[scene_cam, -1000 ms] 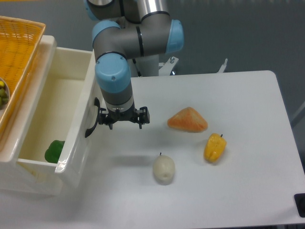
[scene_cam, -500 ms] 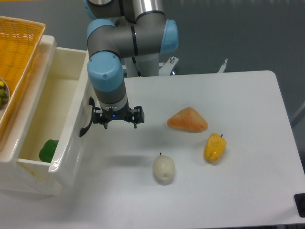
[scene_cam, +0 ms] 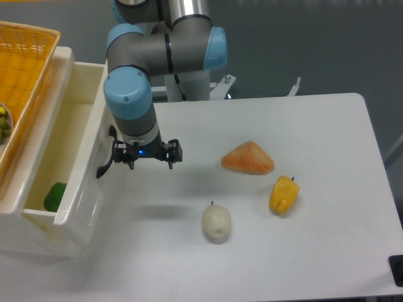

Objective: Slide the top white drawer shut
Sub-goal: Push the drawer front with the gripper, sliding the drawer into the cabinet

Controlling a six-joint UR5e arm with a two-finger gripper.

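Note:
The top white drawer (scene_cam: 84, 165) stands part-way open at the left, a glossy cream box with a black curved handle (scene_cam: 104, 162) on its front. A green vegetable (scene_cam: 54, 196) lies inside it near the front corner. My gripper (scene_cam: 147, 162) hangs from the arm just right of the drawer front, its left side against the handle. Its fingers (scene_cam: 170, 157) stand apart with nothing between them. The lower drawer front is hidden from this view.
An orange wicker basket (scene_cam: 22, 75) sits on top of the cabinet at the far left. On the white table (scene_cam: 327, 239) lie an orange wedge-shaped item (scene_cam: 248, 158), a yellow pepper (scene_cam: 283, 195) and a white onion-like vegetable (scene_cam: 216, 223).
My gripper has moved left, and the drawer front has slid left with it, so less of the drawer's inside shows.

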